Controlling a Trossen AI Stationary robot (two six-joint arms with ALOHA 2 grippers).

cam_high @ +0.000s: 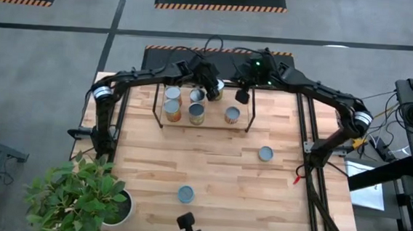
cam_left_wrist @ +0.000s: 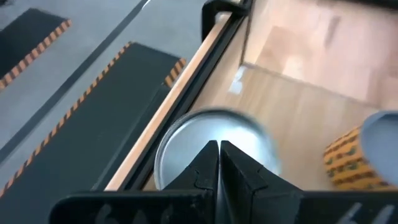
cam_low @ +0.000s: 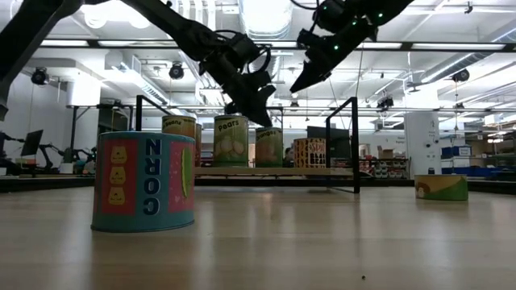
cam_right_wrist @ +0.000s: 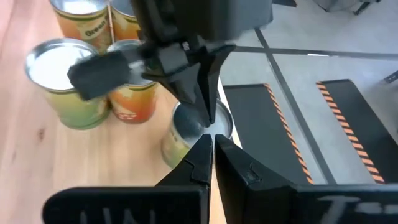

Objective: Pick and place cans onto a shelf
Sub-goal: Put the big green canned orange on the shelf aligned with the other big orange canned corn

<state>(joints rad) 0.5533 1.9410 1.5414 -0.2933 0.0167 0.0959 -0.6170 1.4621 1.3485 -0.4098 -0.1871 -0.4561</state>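
The shelf (cam_high: 217,125), black rods around a light wooden board, stands at the table's far side and also shows in the low view (cam_low: 322,171). Several cans stand on it, among them a Pears can (cam_low: 231,141) and an orange one (cam_high: 172,111). My left gripper (cam_high: 212,93) is shut, pointing down right over the silvery top of the far-row can (cam_left_wrist: 186,140). My right gripper (cam_high: 242,97) is shut and empty, higher up just right of that can (cam_low: 294,87). Two loose cans stand on the table: a Corn can (cam_low: 145,181) near the front and another (cam_high: 265,154) to the right. My left gripper's shut fingertips (cam_right_wrist: 208,115) come from above, pointing down at the round top (cam_right_wrist: 186,127) of the far-row can, which stands upright on the shelf board. I cannot tell whether they touch the top or hang just over it.
A potted plant (cam_high: 88,194) in a white pot stands at the table's near left corner. The shelf's black rods (cam_low: 355,145) rise around the cans. Open wood lies between the shelf and the two loose cans.
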